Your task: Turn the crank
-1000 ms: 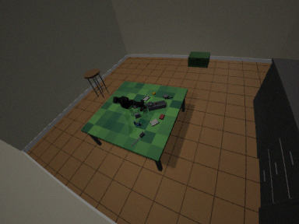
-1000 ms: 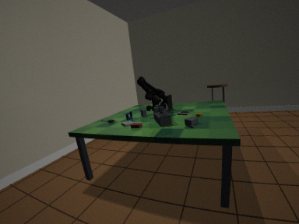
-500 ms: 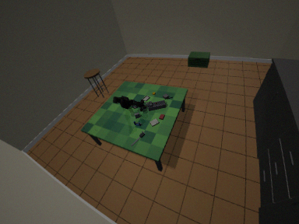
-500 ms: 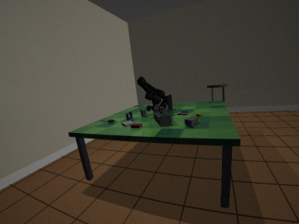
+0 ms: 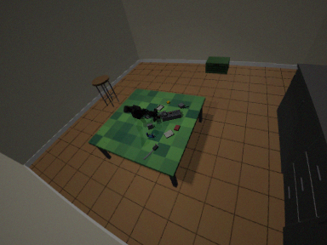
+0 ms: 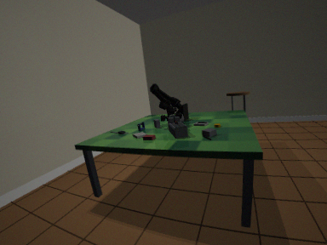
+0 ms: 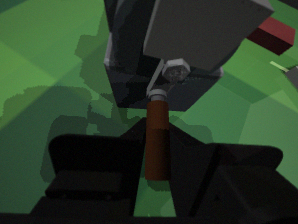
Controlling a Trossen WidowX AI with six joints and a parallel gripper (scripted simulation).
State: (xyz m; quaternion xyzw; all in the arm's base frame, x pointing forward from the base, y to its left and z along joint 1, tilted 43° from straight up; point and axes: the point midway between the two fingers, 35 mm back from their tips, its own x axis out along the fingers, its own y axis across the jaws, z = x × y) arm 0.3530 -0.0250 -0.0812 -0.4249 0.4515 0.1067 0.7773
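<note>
The grey machine stands on the green checkered table. In the wrist view its crank arm runs from a hexagonal hub down to an orange-brown crank handle. My gripper is shut on the crank handle, with a dark finger on each side of it. The handle points down in the wrist view, toward the gripper's palm. The slide's red pointer and the brass zero marks cannot be made out in any view.
A red block and a pale flat piece lie beside the machine. A grey block and a yellow piece are on its other side. A blue object stands nearby.
</note>
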